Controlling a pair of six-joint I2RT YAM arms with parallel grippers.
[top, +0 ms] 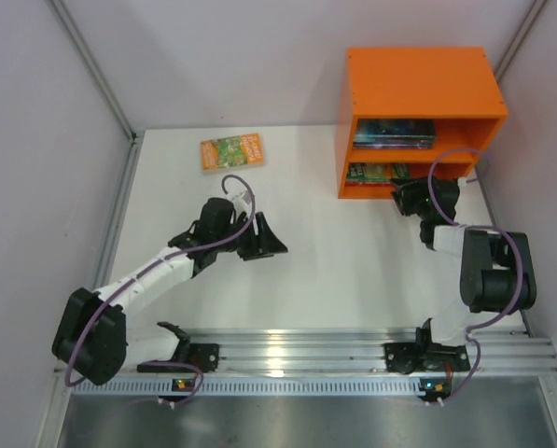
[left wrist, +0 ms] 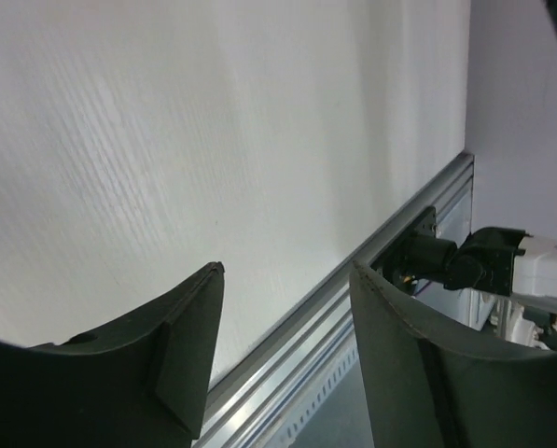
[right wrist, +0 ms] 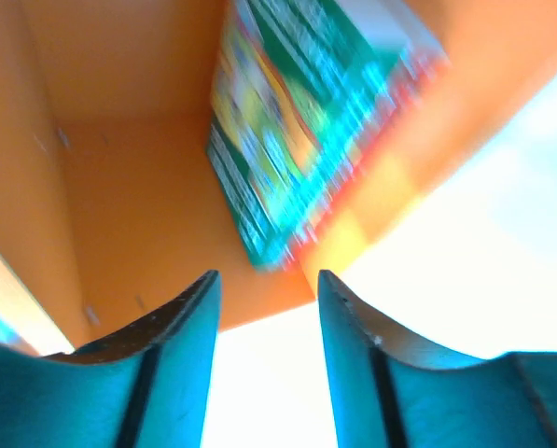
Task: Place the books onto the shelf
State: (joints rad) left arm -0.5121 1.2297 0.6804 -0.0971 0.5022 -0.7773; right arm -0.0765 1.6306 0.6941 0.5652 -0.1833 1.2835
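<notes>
Right end effector (right wrist: 267,280), jaws apart and empty, faces green book (right wrist: 297,121) in lower compartment of shelf (right wrist: 119,168).

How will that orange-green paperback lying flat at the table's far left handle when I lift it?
The thin orange-green paperback lies flat on the smooth white table, so a nudge will probably slide it rather than tip it. It looks slim and light, likely to droop if gripped by one edge. Its low edge may be hard to get under.
</notes>
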